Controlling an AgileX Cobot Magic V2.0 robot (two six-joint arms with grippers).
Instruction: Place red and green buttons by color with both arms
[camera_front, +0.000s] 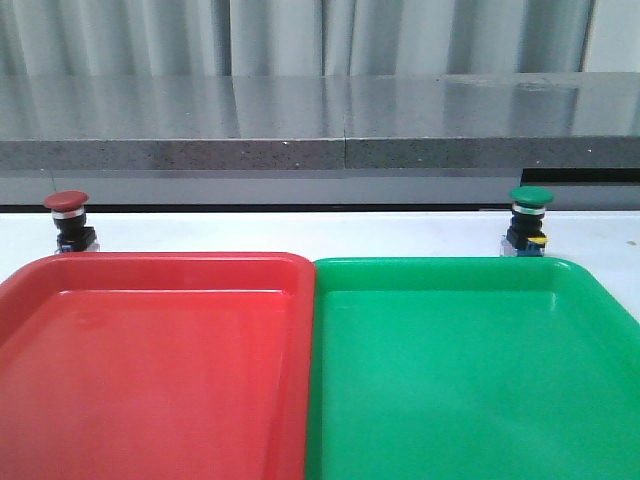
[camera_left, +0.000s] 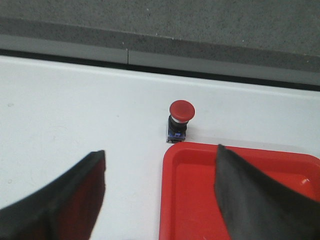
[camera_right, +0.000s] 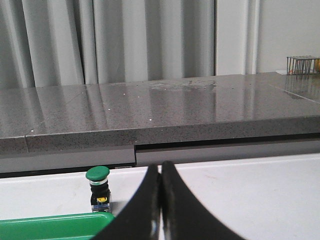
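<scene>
Writing: no readable label on any object.
Red button (camera_front: 67, 221): upright on the white table (camera_front: 300, 232), just behind the far left corner of the red tray (camera_front: 160, 270).
Green button (camera_front: 529, 220): upright, just behind the green tray (camera_front: 450, 275).
Left gripper (camera_left: 160, 192): seen only in its wrist view, fingers spread apart, holding nothing.
Right gripper (camera_right: 161, 200): fingers pressed together, empty.
Trays: glossy plastic, rounded corners.
Back ledge (camera_front: 320, 125): speckled grey stone.

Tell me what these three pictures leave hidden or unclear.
- Front view: neither arm shows; the red tray and green tray are cut off by the frame's edges.
- Left wrist view: the open left gripper blocks part of the red tray.
- Right wrist view: the shut right gripper covers the table behind it.
</scene>
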